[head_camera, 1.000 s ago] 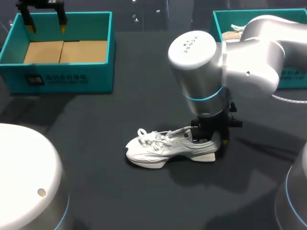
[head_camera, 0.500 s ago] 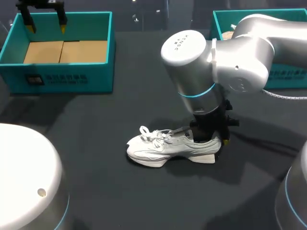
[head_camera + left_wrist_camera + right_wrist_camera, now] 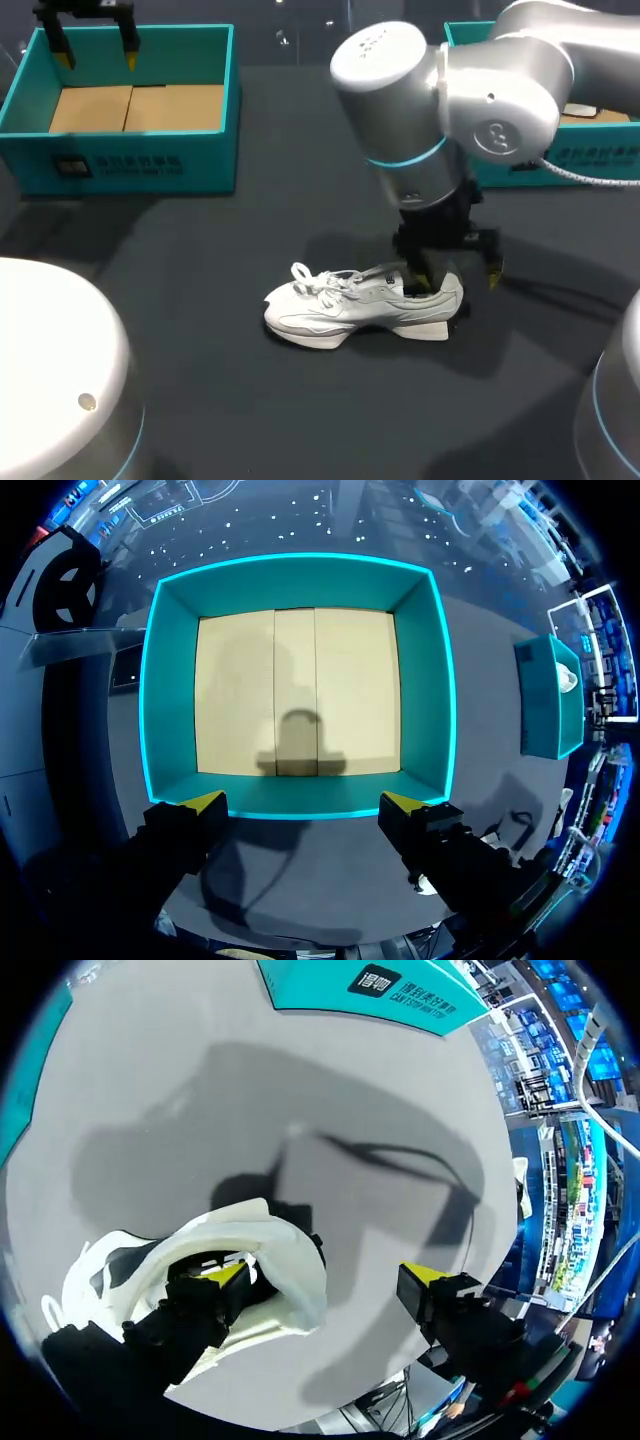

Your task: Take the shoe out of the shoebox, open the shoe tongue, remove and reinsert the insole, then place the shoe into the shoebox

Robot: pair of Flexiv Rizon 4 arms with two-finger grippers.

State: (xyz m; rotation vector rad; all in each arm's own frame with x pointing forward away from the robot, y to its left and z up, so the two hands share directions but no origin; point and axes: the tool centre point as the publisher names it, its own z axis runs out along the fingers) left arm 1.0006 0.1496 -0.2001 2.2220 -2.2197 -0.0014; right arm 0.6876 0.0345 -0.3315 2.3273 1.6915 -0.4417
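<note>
Right, my right gripper [image 3: 456, 280] is down at the heel end of the white lace-up sneaker [image 3: 340, 308], which lies on its sole near the middle of the dark desk [image 3: 200, 330]. It is out of either box.

The sneaker's long axis runs across the desk, toe and laces toward the left edge and heel toward the right edge. That puts the heel collar right at me.

The wrist view shows the gripper spread wide and pinching nothing. One finger [image 3: 232, 1275] dips inside the shoe's mouth just behind the tongue. The other hangs outside, past the heel and apart from it, so the collar stands between the two.

That is the relation I'd say everything turns on. The opening faces up, and the insole should run forward from my inner finger toward the toe, so I reckon any pull has to travel back along that axis.

My left gripper [image 3: 303, 802] is spread too and holds nothing. It hangs well away over the teal open shoebox with the cardboard floor [image 3: 130, 160] at the far left corner. The right arm is plainly the nearer one.

A second teal box [image 3: 600, 155] sits at the far right corner, mostly hidden behind my right arm.
</note>
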